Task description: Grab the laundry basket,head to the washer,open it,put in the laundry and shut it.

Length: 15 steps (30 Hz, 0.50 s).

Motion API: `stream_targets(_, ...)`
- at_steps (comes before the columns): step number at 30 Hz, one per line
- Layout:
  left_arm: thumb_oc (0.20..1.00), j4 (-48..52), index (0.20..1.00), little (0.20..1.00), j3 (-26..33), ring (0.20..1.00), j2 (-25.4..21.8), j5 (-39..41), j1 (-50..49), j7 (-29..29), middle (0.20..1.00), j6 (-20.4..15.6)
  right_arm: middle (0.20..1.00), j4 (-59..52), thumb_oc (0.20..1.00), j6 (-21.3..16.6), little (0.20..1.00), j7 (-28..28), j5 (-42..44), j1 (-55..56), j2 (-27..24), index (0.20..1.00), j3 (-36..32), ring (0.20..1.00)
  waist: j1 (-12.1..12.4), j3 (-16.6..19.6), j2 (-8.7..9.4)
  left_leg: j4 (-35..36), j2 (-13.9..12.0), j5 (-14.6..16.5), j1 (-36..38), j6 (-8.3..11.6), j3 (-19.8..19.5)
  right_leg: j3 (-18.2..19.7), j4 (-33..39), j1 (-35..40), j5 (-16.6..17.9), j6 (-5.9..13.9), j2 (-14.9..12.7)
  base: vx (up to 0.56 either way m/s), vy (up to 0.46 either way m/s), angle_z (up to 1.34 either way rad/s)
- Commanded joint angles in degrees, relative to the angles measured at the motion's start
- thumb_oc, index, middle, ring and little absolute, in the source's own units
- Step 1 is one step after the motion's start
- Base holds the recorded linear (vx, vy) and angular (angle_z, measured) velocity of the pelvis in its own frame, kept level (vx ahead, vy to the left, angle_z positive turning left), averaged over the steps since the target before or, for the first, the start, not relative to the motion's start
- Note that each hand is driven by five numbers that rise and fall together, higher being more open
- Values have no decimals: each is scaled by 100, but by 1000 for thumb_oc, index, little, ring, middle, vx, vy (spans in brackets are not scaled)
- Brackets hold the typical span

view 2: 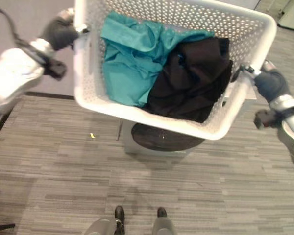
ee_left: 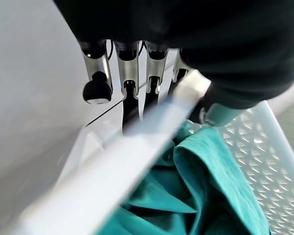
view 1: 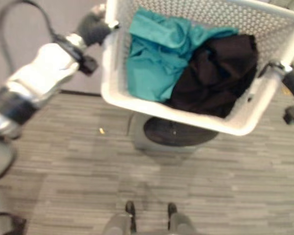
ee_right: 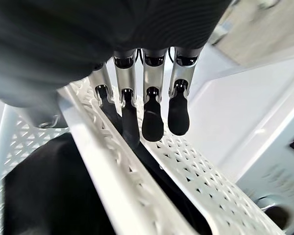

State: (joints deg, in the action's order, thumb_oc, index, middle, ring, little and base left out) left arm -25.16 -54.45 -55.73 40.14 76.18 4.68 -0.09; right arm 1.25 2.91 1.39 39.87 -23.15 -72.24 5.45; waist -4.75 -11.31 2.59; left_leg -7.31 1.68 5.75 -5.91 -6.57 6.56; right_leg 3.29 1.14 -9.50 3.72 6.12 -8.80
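Above the floor, one white perforated laundry basket (view 2: 206,128) is held aloft, gripped at 9 o'clock by the left hand (view 2: 60,31) and apparently at 3 o'clock by the right hand (view 2: 270,83). Two garments are counted: teal cloth (view 2: 132,58), black cloth (view 2: 191,81). One washer (view 2: 159,139) is seen below.

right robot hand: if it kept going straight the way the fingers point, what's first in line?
Probably the basket wall itself. In its wrist view the right robot hand grips the rim, and its fingertips hang just off the perforated outer wall. Beyond that lies a pale panel, though depth there is unclear.
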Motion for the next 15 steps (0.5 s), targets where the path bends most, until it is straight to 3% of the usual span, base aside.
stream_targets(1, 200, -242, 200, 200, 596, 200, 468, 235, 928, 41, 200, -503, 200, 199, 200, -265, 200, -249, -13, -1448, -287, 200, 187, 200, 195, 60, -32, 141, -63, 687, 1062, 286, -547, 164, 17, -198, 758, 604, 18, 310, -22, -5)
stream_targets(6, 200, -1241, 200, 200, 568, 200, 803, 331, 1336, -48, 200, -383, 200, 804, 200, -16, 200, -159, -29, -2569, -104, 200, 1331, 200, -48, 4, -188, 205, -125, 878, 1595, 394, -750, 64, 112, -415, 885, 625, 130, 309, -87, 38)
stream_targets(10, 200, -1808, 200, 200, 427, 200, 1028, 428, 1633, -100, 200, -278, 200, 871, 200, 177, 200, -62, -93, -2598, -81, 200, 1468, 200, -256, 190, -277, 301, -282, 947, 1978, 575, -879, 107, -228, -377, 765, 528, 192, 339, -165, 39)
stream_targets(12, 200, -2060, 200, 200, 420, 200, 1108, 468, 1616, -166, 200, -229, 200, 971, 200, 230, 200, 8, -97, -2587, -96, 200, 1511, 200, -327, 312, -373, 109, -583, 722, 2105, 767, -840, -41, -547, -294, 522, 378, 299, 331, -226, 22)
stream_targets(13, 200, -2060, 200, 200, 421, 200, 1107, 467, 1615, -166, 200, -229, 200, 971, 200, 231, 200, 8, -97, -2589, -96, 200, 1513, 200, -330, 311, -376, 109, -586, 723, 2105, 768, -843, -44, -549, -293, 519, 377, 300, 474, -460, 32)
stream_targets(14, 200, -2362, 200, 200, 341, 200, 1169, 512, 1601, -235, 200, -136, 200, 1473, 200, 213, 200, -1, -51, -2904, 0, 200, 1800, 200, -350, 450, -408, -1056, -1032, -430, 1804, 1015, -833, -302, -781, 43, 129, 34, 577, 444, -505, 42)
stream_targets(15, 200, -2354, 200, 200, 236, 200, 1184, 540, 1701, -212, 200, -92, 200, 1636, 200, 244, 200, -18, -33, -3132, 15, 200, 1986, 200, -306, 410, -318, -1909, -1147, -802, 1410, 1012, -830, -337, -760, 217, 60, -106, 588, 518, -649, 21)
